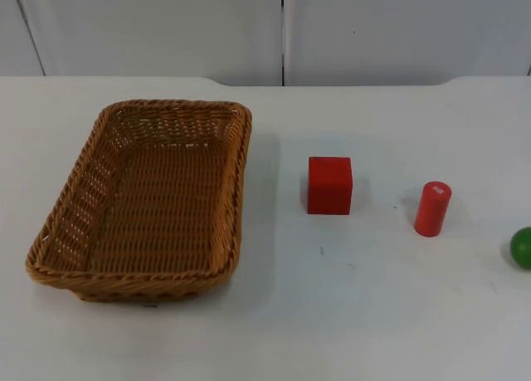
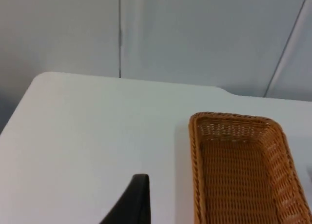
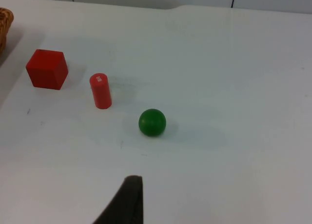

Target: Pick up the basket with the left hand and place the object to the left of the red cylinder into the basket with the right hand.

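The left end effector (image 2: 132, 204) hangs above bare white desk (image 2: 87, 146) just beside the long side of the wicker basket (image 2: 239, 170); one black fingertip is all that can be seen of it, so whether it is wide or narrow cannot be told. The right end effector (image 3: 127, 202) hangs over the desk near a green ball (image 3: 152, 122), and again a single dark fingertip gives no answer on how its fingers stand. Neither touches anything. In the top view the basket (image 1: 149, 202), a brown rectangular woven tray, sits flat on the desk's (image 1: 332, 315) left half, its inside holding nothing. To its right, well apart from the rim, rests the red cube (image 1: 329, 184), the object left of the red cylinder (image 1: 432, 208). The cylinder stands upright, a small white label on its top face, apart from the cube. Further right, at the picture's edge, lies the green ball (image 1: 522, 247). From the right wrist view the cube (image 3: 47, 69), cylinder (image 3: 101, 91) and ball form a slanting row, none touching. Behind the desk rises the grey partition wall (image 1: 166, 24).
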Tool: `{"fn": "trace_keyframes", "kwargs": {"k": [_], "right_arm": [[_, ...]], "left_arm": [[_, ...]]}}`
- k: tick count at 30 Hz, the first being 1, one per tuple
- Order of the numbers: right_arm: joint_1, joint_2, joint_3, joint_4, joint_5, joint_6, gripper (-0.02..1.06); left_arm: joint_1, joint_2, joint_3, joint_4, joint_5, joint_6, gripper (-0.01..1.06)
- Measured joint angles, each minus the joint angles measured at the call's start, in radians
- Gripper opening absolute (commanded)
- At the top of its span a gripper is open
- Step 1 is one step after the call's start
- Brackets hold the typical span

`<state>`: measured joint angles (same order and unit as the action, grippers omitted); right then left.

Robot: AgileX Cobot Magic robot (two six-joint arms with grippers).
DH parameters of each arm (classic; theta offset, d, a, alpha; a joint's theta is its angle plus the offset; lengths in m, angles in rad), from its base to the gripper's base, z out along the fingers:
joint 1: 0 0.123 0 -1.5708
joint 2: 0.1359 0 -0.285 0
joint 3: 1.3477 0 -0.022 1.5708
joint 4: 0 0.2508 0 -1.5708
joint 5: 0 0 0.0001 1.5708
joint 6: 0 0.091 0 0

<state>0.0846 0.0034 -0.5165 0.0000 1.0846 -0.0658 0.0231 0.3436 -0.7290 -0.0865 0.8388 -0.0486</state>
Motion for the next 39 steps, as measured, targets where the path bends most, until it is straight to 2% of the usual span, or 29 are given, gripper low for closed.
{"fn": "trace_keyframes", "kwargs": {"k": [7, 19, 23, 39], "right_arm": [[0.0, 0.0, 0.0, 0.0, 0.0, 0.0, 1.05], [0.0, 0.0, 0.0, 0.0, 0.0, 0.0, 1.05], [0.0, 0.0, 0.0, 0.0, 0.0, 0.0, 1.05], [0.0, 0.0, 0.0, 0.0, 0.0, 0.0, 1.05]], "left_arm": [[0.0, 0.151, 0.0, -0.136, -0.064, 0.136, 1.05], [0.0, 0.418, 0.0, -0.412, -0.068, 0.409, 1.05], [0.0, 0.554, 0.0, -0.545, -0.059, 0.542, 1.05], [0.0, 0.893, 0.0, -0.732, -0.069, 0.75, 1.05]]}}
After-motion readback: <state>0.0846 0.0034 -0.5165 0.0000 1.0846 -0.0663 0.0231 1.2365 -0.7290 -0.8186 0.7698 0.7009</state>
